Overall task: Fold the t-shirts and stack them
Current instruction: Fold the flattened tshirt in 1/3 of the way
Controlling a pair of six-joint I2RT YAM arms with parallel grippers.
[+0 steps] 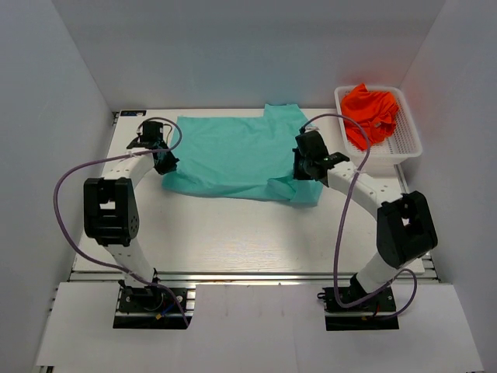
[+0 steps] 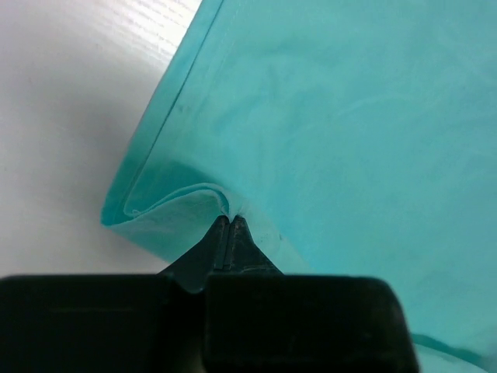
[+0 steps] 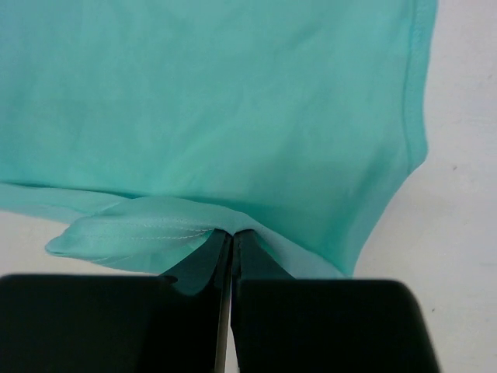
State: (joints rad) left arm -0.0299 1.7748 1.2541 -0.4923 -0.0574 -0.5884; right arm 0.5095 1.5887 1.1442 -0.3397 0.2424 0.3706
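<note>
1. The teal t-shirt (image 1: 233,151) lies spread on the white table (image 1: 233,241), upper-centre of the top view. It's mostly flat, w/ one sleeve poking toward the back edge at upper centre-right.
2. Its near edge is doubled over at both ends, w/ small folds at the lower-left & lower-right corners of the cloth.
3. The left gripper (image 1: 165,162) sits at the shirt's lower-left corner, centre-left of the top view. Jaws closed, pinching teal fabric. In the left wrist view the tips meet at bottom-centre, w/ a folded lip of cloth bunched right at them.
4. The right gripper (image 1: 304,167) sits at the shirt's lower-right corner, centre-right of the top view. Jaws closed, also pinching teal fabric. In the right wrist view the tips are together at bottom-centre, & a stitched hem fold curls out to their left.
5. Left wrist view: cloth fills the right & upper part of the frame; bare table at upper-left & left.
6. Right wrist view: cloth fills most of the frame; table shows down the right edge & at lower-left.
7. The orange-red t-shirt (image 1: 371,113) is crumpled inside the white perforated basket (image 1: 410,141), upper-right of the top view, apart from the teal one.
8. Both arms arch inward from their bases at the bottom of the frame, purple cables (image 1: 56,198) looping alongside.
</note>
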